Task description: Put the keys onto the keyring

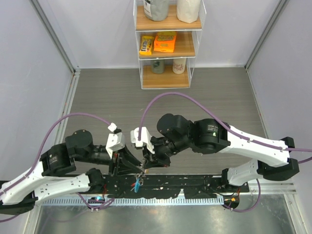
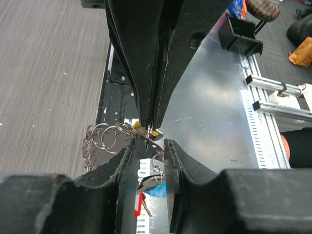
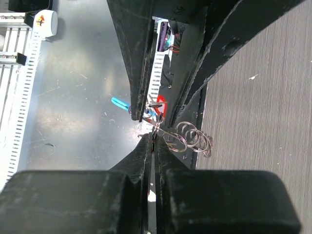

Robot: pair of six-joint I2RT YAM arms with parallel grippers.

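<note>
Left wrist view shows the keyring (image 2: 105, 140), a light, springy tangle of thin wire, bunched just beside the right gripper (image 2: 148, 132); it is likely slippery, so pinch bare wire by the yellow key (image 2: 155, 132). That gripper's jaws are pressed together there, on wire or key I cannot tell, while the left gripper (image 2: 150, 148) faces it tip to tip, jaws apart, red key (image 2: 138, 204) beyond.

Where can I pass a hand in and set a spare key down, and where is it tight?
Bare table lies between the shelf and the left wall, and again between the shelf and the right wall. It is crowded at near centre: the left gripper and right gripper meet there at the keyring, above the black rail.
</note>
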